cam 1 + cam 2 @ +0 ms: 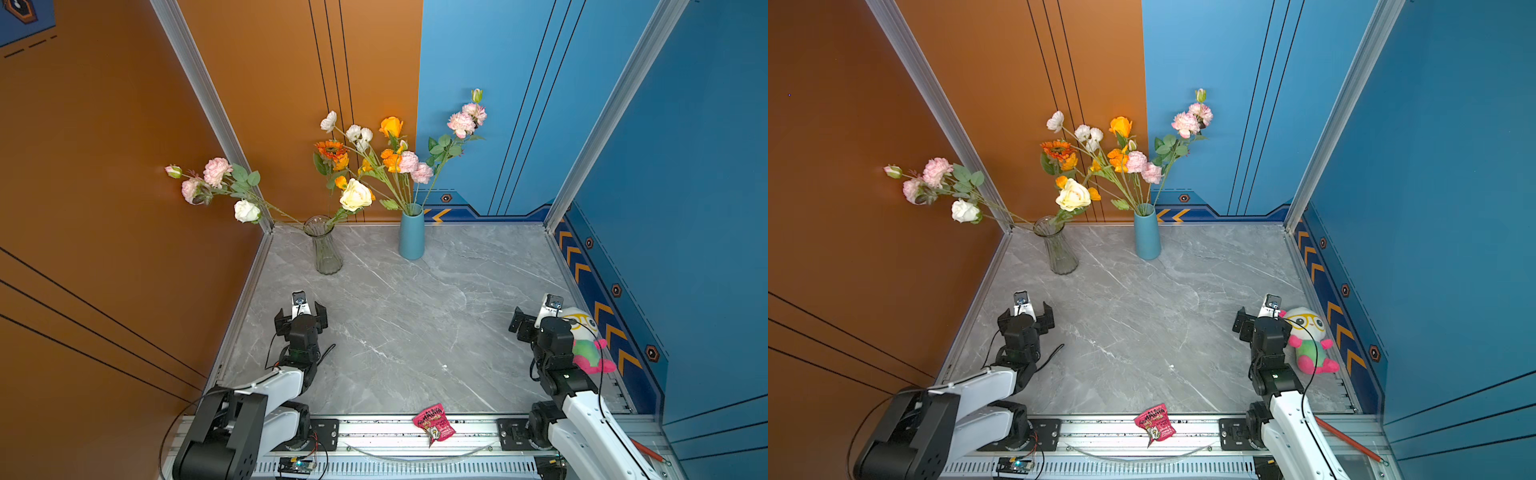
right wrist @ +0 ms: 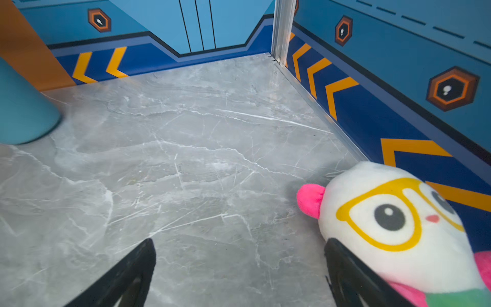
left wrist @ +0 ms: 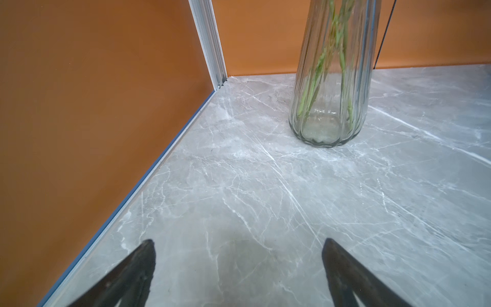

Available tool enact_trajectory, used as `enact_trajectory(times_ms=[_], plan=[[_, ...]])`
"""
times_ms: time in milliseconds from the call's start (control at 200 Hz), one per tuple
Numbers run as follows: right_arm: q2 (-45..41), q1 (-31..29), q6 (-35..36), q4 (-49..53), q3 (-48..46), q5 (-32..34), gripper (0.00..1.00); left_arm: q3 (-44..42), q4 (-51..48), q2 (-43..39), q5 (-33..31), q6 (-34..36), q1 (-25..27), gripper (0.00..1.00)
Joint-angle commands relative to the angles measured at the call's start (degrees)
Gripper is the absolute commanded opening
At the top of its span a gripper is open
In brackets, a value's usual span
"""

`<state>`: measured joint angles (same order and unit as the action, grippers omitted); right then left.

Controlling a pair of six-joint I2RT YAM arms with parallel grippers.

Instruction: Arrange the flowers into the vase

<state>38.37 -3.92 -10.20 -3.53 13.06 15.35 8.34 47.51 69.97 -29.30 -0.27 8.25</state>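
Left gripper (image 1: 300, 318) and right gripper (image 1: 537, 322) are moving, jaws wide, empty. Colourful long-stemmed flowers (image 1: 390, 160) are standing in ribbed glass vase (image 1: 327, 251), eleven o'clock, and teal vase (image 1: 411, 237), twelve; pinching one seems next.

Both top views: high, looking down, whole table (image 1: 395, 332). Left wrist: low, facing glass vase (image 3: 332, 79). Right wrist: low, beside plush toy (image 2: 393, 212).

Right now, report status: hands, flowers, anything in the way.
Left hand open, empty; right hand open, empty. Flowers all standing in glass vase and blue vase. Plush toy close beside right hand; snack packet on front rail.
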Motion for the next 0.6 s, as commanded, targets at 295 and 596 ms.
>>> enact_trajectory(times_ms=[295, 596], plan=[[20.0, 2.9, 7.1, -41.5, -6.4, -8.8, 1.00, 5.6, 22.4, 20.8, 12.0, 5.6, -0.2, 0.98], [48.3, 3.1, 8.5, -69.4, -3.4, -15.9, 1.00, 4.8, 24.6, 21.4, 11.6, 6.1, 0.2, 0.98]])
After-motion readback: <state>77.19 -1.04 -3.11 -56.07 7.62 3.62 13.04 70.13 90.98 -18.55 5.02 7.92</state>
